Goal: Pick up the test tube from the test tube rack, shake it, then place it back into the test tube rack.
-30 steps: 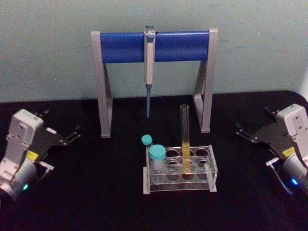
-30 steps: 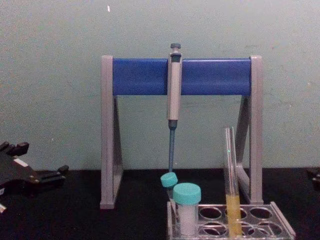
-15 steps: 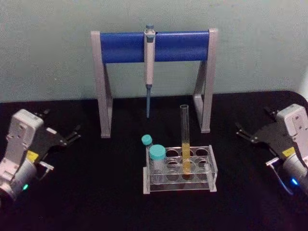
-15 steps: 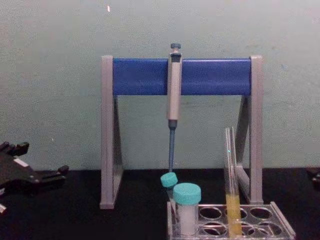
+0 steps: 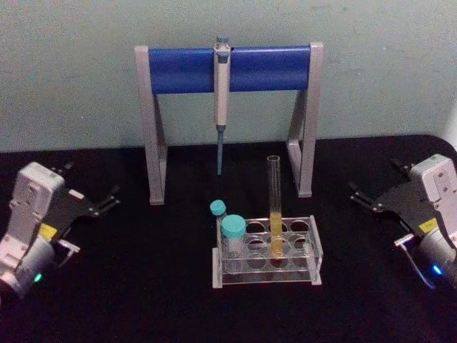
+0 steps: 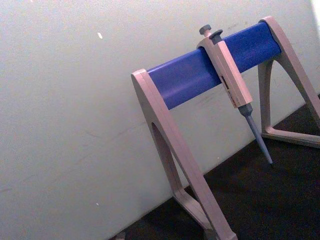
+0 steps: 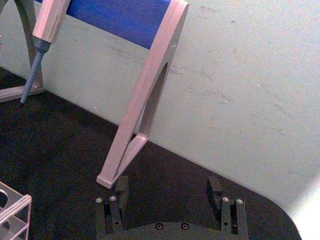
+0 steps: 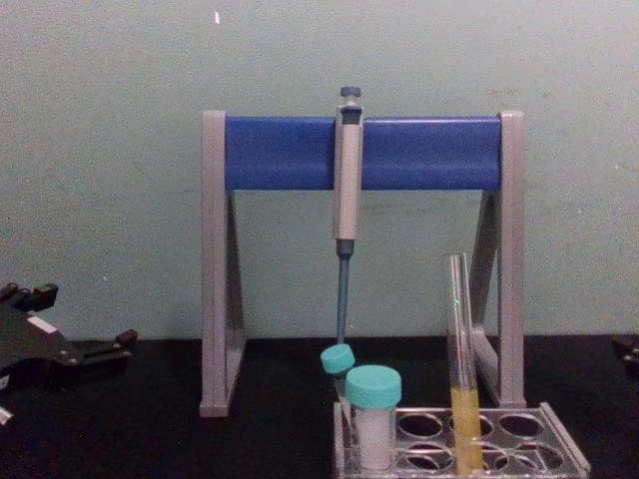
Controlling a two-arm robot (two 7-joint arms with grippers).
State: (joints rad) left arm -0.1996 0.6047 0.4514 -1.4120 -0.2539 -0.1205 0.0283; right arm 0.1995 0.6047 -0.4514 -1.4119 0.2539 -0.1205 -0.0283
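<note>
**Test tube [image 5: 274, 204] standing in the test tube rack [image 5: 265, 276], both grippers well off to the sides**

In the head view, the tall clear test tube is standing upright in a hole just right of the rack's middle, at lower centre of the frame. Yellow liquid is filling its lower part. The low clear rack is sitting on the black table [image 5: 143, 300]. Two teal-capped vials [image 5: 233, 227] are occupying the rack's left end. Behind the rack, in the upper half of the frame, a grey-and-blue pipette stand [image 5: 186, 69] is holding a pipette [image 5: 222, 93], which is hanging tip down.

The left gripper [image 5: 107, 200] is sitting at the left edge of the frame. Its fingers are spread apart, pointing toward the centre and holding nothing. The right gripper [image 5: 357, 195] is sitting at the right edge. In the right wrist view its two fingers [image 7: 120, 192] are standing wide apart with nothing between them.

The test tube is standing between the two grippers, well apart from each and touched by neither. In the chest view the tube is rising at lower right of centre, and the left gripper's dark fingers are showing low at the left edge.
</note>
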